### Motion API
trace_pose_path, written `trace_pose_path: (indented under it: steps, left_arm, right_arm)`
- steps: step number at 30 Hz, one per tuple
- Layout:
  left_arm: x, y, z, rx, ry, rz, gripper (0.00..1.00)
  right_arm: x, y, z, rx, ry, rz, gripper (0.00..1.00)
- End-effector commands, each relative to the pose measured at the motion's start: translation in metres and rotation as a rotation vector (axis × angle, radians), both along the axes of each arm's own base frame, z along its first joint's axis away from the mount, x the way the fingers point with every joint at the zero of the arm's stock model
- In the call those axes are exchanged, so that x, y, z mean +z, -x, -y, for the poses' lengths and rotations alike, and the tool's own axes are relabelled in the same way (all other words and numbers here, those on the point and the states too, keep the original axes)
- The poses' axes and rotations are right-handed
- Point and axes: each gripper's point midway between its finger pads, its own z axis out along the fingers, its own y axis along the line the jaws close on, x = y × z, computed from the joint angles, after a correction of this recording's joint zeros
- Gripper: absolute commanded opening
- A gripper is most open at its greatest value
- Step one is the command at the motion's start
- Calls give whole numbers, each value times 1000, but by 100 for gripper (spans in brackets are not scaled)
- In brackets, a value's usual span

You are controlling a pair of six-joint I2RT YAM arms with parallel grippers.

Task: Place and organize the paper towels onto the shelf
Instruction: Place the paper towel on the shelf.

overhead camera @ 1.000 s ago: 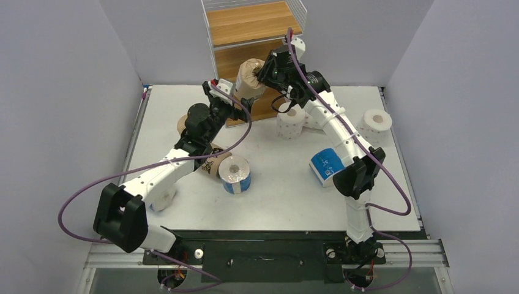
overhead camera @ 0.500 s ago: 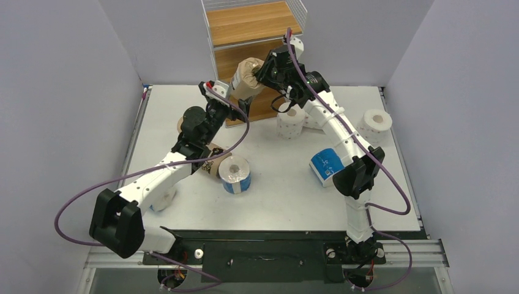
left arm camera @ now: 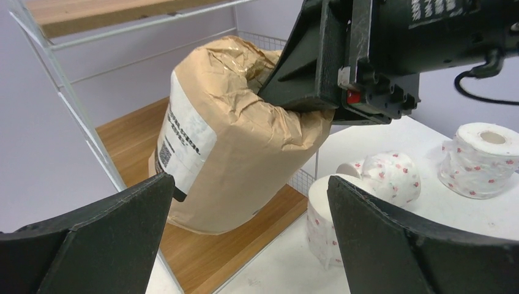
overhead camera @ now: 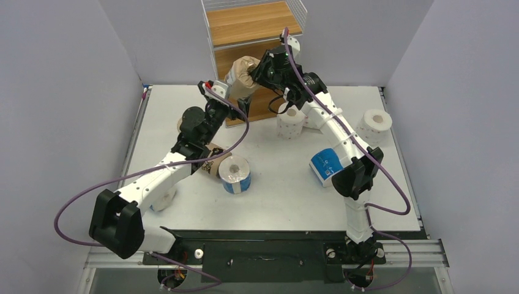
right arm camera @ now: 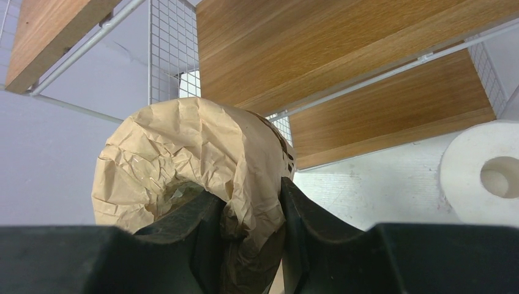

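Note:
My right gripper [overhead camera: 262, 68] is shut on a tan-wrapped paper towel roll [overhead camera: 240, 75], one finger in the hollow core and the other outside, pinching the wall [right arm camera: 251, 202]. The roll [left arm camera: 232, 141] hangs tilted in front of the shelf [overhead camera: 254, 24], above its middle board and below the top board. My left gripper [overhead camera: 226, 101] stands open just in front of and below that roll, its fingers [left arm camera: 92, 245] well apart and touching nothing.
White patterned rolls [overhead camera: 291, 122] [overhead camera: 374, 124] sit right of the shelf's foot. Blue rolls lie at centre [overhead camera: 235, 174] and beside the right arm [overhead camera: 325, 164]. Tan rolls [overhead camera: 214, 165] [overhead camera: 182, 124] lie partly under the left arm.
The right gripper has carried the tan roll a little up and to the left, closer to the shelf. The left gripper shifted slightly left and stayed open.

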Motion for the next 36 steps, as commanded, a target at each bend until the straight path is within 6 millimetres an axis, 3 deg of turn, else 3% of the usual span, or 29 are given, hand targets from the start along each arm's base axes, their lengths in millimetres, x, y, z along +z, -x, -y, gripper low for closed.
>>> trace_pose_path:
  steps: [1,15,36]
  left_arm:
    - [13,-8,4,8,10,44,96]
    - [0,-47,2,103,6,27,96]
    - [-11,-76,-7,200,51,-4,99]
  right_arm:
    - [77,13,-4,15,-152,149,29]
    - [78,5,-10,16,-178,161,29]
    - [60,-11,-3,11,-187,119,42]
